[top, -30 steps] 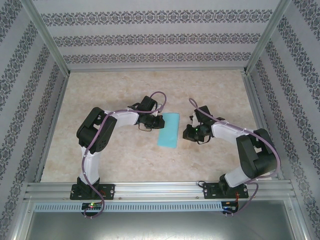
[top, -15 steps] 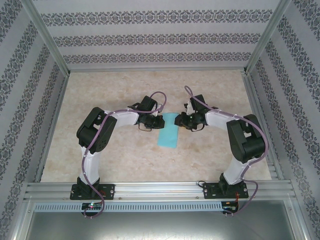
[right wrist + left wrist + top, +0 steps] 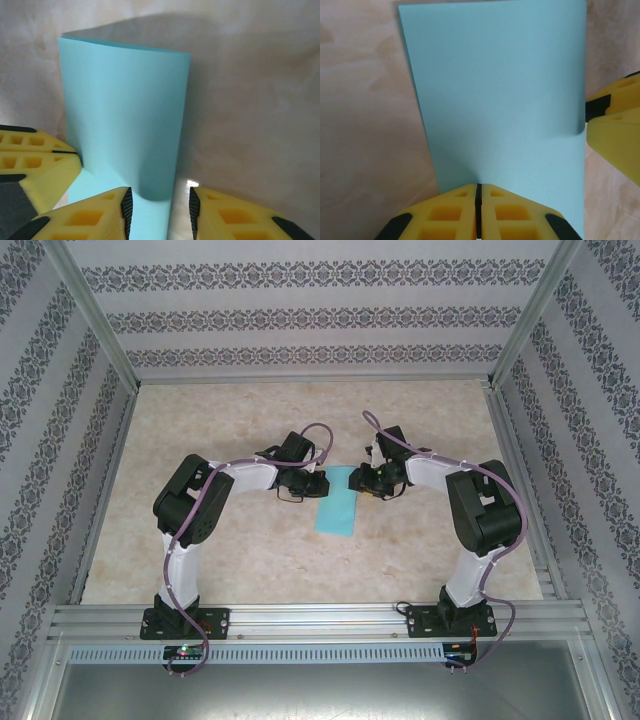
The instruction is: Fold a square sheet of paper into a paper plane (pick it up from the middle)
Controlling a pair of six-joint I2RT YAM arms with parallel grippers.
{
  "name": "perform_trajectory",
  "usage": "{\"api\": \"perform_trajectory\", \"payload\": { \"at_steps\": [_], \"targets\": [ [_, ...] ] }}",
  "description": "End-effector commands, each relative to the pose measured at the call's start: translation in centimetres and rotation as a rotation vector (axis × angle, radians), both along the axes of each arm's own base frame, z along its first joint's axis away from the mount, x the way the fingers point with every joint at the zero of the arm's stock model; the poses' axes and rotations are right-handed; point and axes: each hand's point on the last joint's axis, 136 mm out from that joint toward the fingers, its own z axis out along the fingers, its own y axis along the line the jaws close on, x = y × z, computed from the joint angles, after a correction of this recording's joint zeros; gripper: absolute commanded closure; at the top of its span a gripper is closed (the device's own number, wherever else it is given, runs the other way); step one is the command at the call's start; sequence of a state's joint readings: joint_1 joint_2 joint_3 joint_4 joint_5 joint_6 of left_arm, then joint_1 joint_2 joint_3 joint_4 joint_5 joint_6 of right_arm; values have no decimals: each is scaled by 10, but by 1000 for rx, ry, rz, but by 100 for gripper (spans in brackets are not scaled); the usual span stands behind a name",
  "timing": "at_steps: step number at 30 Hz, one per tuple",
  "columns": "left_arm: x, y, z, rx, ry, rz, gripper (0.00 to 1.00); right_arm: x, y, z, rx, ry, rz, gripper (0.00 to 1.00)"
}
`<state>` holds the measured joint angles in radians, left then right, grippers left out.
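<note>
Patterned wallpaper (image 3: 300, 320) closes off three sides of a pale, marbled table (image 3: 200, 560), and the sheet of paper (image 3: 337, 505) sits about in the middle of it, well away from every edge. From above it reads as a narrow turquoise rectangle, not a square, so it looks doubled over on itself, a first fold toward the plane. In the wrist views the upper layer bows up off the table and is not pressed flat, which suggests the crease is not yet set.

On the paper's left side, the left gripper (image 3: 477, 200) has its yellow fingers pressed together with no gap, and the paper comes straight out from between them. It is clamped on that long edge, probably to stop the thin sheet sliding or springing open. From the opposite side, the right gripper (image 3: 159, 207) has its fingers standing apart, one on each side of the paper's right edge and holding nothing. That placement looks like the set-up for a pinch on the loose edge, or for a press along it to sharpen the fold. The two grippers face each other close across the sheet, so the main risk is the paper buckling between them if the right one pushes before it grips
</note>
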<state>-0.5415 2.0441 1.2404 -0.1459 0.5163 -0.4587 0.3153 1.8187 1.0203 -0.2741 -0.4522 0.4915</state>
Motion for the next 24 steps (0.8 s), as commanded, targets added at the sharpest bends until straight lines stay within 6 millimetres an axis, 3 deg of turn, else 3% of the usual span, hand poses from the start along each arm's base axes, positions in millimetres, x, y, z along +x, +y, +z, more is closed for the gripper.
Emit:
{"api": "perform_trajectory", "payload": {
  "at_steps": [1,10,24],
  "targets": [
    [-44,50,-74,247,197,21,89,8,-6,4,-20,-22,1,63],
    [-46,51,-75,250,200,20,89,11,22,9,142,-8,42,63],
    [-47,47,-75,225,211,22,88,-10,27,15,219,-13,76,65]
  ]
}}
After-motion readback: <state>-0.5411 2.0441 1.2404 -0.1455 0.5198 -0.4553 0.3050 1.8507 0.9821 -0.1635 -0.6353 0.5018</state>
